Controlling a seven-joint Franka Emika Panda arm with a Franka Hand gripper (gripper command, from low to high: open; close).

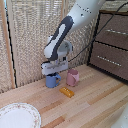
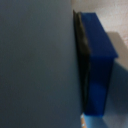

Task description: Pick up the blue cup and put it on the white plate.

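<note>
Closest to the exterior camera, the white plate [image 1: 18,117] lay at the near edge of the wooden desk [image 1: 95,107], well apart from the gripper [image 1: 53,70] and toward the exterior view's left, waiting as the drop-off point for the cup. Farther in, a small yellow block [image 1: 67,92] rested flat on the desk, just in front of the gripper and slightly toward the exterior view's right, clear of both mugs. Behind it stood the blue cup [image 1: 52,80], upright on the desk directly beneath the gripper, with its handle turned toward the pink mug [image 1: 73,77] just beside it on the exterior view's right. The Panda arm bent steeply down over the cup, which suggests a grasp from above at the rim. Whether the fingers had closed on it could not be told: the exterior view hid them behind the gripper body, and the wrist view was filled by a blurred grey surface and a deep blue slab pressed close to the lens. At the back, a reed screen [image 1: 35,30] and a dark drawer cabinet [image 1: 112,42] bounded the scene.
</note>
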